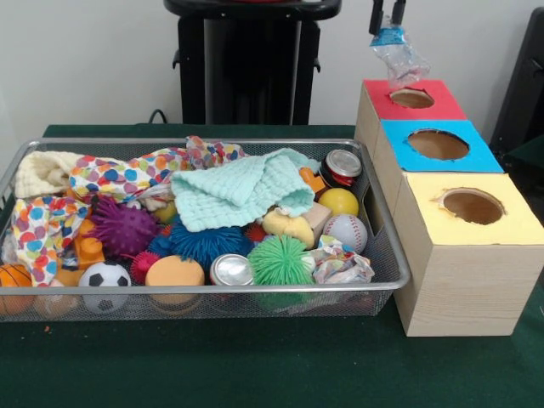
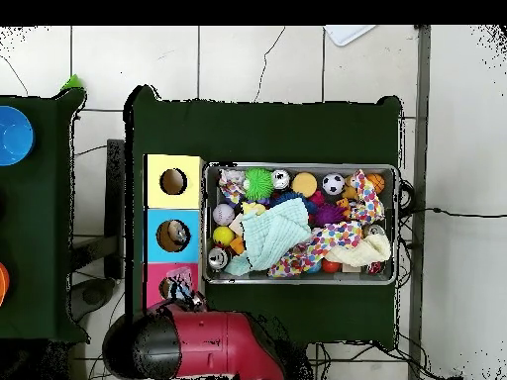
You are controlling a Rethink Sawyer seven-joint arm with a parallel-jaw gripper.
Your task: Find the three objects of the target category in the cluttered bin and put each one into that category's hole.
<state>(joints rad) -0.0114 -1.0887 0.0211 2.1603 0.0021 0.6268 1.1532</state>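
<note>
My gripper is at the top right, shut on a transparent crinkly plastic container with a blue label. The container hangs just above the red-topped box's opening. The blue-topped box's hole is one box nearer the camera. In the overhead view the gripper is over the red-topped box, at that box's own hole. The wire mesh bin stands left of the boxes, full of toys; it also shows in the overhead view. I see no other plastic container in it.
The yellow-topped box is nearest the camera. The bin holds two silver-topped cans, a dotted paper wad, a mint knitted cloth, a dotted cloth, spiky balls and sport balls.
</note>
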